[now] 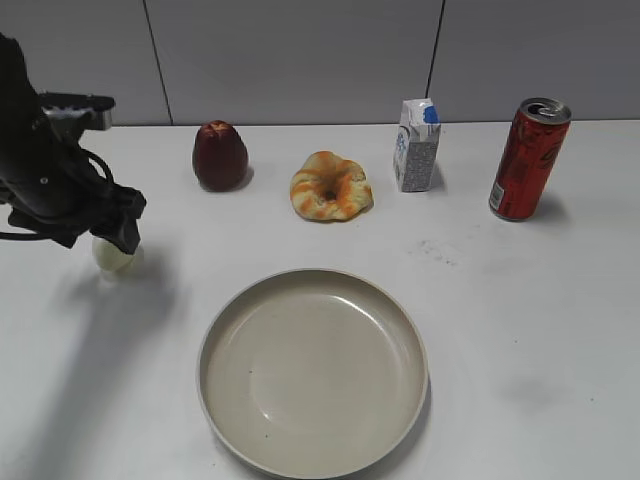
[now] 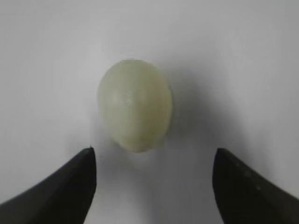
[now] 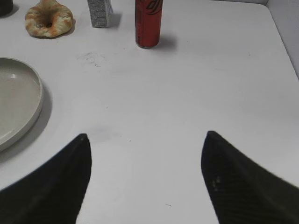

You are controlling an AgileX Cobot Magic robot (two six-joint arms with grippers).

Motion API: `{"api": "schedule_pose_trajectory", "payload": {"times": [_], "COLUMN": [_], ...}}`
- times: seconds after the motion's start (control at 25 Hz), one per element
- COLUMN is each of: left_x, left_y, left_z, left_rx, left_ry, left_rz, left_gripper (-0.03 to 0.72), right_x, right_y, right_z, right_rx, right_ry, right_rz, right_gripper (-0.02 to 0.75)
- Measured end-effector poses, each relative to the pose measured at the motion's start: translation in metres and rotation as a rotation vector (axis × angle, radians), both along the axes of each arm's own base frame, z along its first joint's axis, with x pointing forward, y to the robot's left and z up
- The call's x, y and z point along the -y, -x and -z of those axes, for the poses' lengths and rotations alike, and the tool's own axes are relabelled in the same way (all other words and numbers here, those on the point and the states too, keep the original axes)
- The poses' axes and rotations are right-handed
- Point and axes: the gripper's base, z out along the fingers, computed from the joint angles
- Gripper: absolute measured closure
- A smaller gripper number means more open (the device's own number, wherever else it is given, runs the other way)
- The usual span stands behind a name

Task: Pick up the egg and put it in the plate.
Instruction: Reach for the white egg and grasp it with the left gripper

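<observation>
The egg [image 1: 113,257] is a small pale cream-white ovoid lying on the white table at the left. My left gripper [image 1: 108,235] hangs right over it and hides its top. In the left wrist view the egg [image 2: 135,105] lies just ahead of the open jaws [image 2: 154,154], not between them. The plate [image 1: 312,372] is a wide beige dish at the front centre, to the right of the egg. Its rim shows in the right wrist view [image 3: 33,105]. My right gripper [image 3: 145,140] is open and empty above bare table.
Along the back stand a dark red apple [image 1: 220,155], an orange-yellow ring pastry [image 1: 330,187], a small white and blue carton [image 1: 416,145] and a red can [image 1: 528,158]. The table's right edge [image 3: 282,37] shows in the right wrist view.
</observation>
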Motion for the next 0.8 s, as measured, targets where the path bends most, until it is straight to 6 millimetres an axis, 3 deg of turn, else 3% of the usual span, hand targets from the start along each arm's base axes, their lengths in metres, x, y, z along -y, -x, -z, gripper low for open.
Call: {"api": "schedule_pose_trajectory", "payload": {"times": [0.2, 0.6, 0.8], "left_x": [0.002, -0.017, -0.017], "left_y": [-0.012, -0.026, -0.030], "left_z": [0.022, 0.023, 0.024], "left_rx": [0.019, 0.102, 0.138], "left_ry": [-0.003, -0.026, -0.023], "left_rz": [-0.025, -0.072, -0.071], "left_gripper": [0.099, 0.099, 0.099], "right_x": [0.000, 0.000, 0.000], "right_y": [0.000, 0.000, 0.000], "right_z": [0.000, 0.000, 0.000], "right_rx": [0.000, 0.000, 0.000], "right_ry": [0.000, 0.000, 0.000], "right_rz": [0.000, 0.000, 0.000], "right_gripper": [0.183, 0.183, 0.183]}}
